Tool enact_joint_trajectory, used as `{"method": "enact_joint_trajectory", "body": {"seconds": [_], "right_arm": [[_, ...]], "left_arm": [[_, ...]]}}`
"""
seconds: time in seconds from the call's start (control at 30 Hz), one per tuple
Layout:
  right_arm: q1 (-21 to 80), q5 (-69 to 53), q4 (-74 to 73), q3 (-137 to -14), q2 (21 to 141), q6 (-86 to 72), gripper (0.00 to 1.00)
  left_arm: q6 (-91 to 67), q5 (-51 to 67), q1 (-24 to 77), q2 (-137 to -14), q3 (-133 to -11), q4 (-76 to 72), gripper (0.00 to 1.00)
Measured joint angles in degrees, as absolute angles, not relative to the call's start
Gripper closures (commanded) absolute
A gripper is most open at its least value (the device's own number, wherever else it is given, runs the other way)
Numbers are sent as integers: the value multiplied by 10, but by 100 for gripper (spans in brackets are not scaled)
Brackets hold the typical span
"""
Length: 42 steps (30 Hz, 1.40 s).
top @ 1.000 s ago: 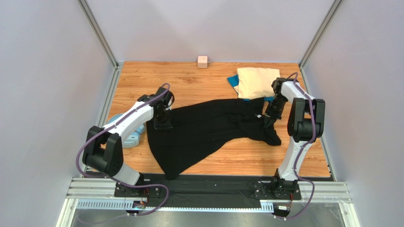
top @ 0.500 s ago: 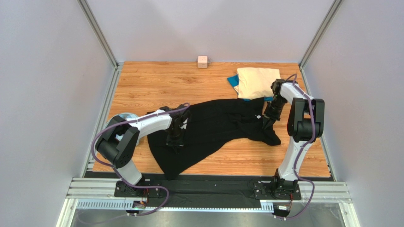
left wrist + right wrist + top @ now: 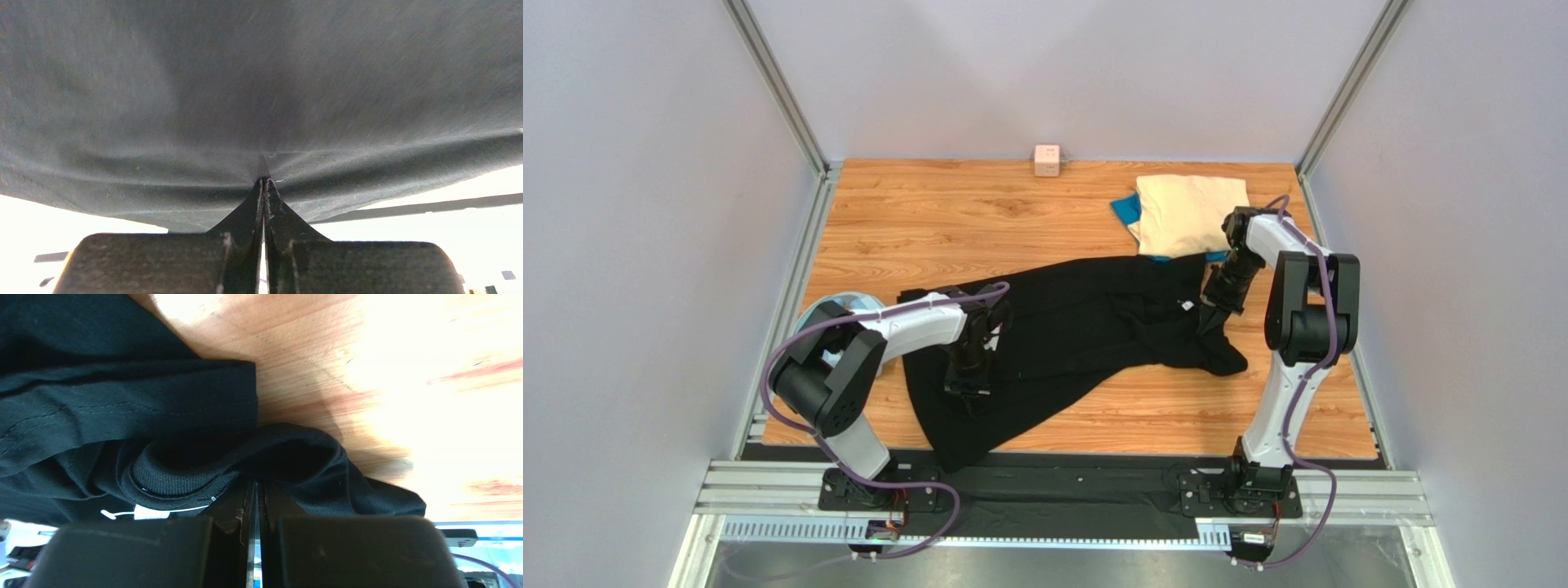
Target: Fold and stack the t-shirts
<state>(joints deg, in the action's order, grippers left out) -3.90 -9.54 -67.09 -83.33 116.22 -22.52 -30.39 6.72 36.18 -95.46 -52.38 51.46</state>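
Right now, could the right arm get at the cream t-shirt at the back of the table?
Probably yes: the cream t-shirt lies close beyond the right gripper, with nothing standing between. But its jaws are shut on the black t-shirt, which it must release first.

Worktop [image 3: 928,221]: light wood planks, enclosed by pale grey walls [image 3: 1063,74] on three sides, with a slanted metal post [image 3: 775,83] at each far corner. Small pink cube [image 3: 1047,161] sits at the middle of the far edge, well apart from everything else. Light-blue ring [image 3: 830,303] lies near the left edge, only partly visible; a slotted metal rail [image 3: 1369,496] runs along the near edge.
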Motion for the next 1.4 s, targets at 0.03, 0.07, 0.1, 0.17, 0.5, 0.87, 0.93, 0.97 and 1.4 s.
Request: {"method": "enact_joint_trajectory", "body": {"seconds": [0.03, 0.07, 0.1, 0.17, 0.5, 0.87, 0.93, 0.97, 1.4], "right_arm": [[-39, -98, -673, -834, 1162, -227, 96], [-40, -102, -674, -836, 1162, -228, 97], [-40, -104, -676, -838, 1162, -229, 96], [-41, -108, -679, -842, 1162, -230, 97], [-60, -115, -684, -847, 1162, -231, 96], [-92, -119, -686, -847, 1144, -238, 93], [-99, -119, -685, -847, 1137, -239, 93], [-102, -118, -685, -847, 1133, -240, 93], [-150, -106, -681, -848, 1128, -238, 77]], "left_arm": [[-303, 63, 362, -952, -520, 520, 100], [-302, 59, 363, -950, -518, 528, 100], [-302, 57, 363, -950, -518, 533, 100], [-301, 48, 363, -949, -519, 548, 100], [-276, 12, 358, -934, -545, 618, 100], [-280, 53, 349, -934, -540, 613, 100], [-280, 53, 349, -934, -534, 610, 100], [-281, 53, 349, -934, -528, 608, 100], [-282, 62, 349, -943, -513, 607, 100]]}}
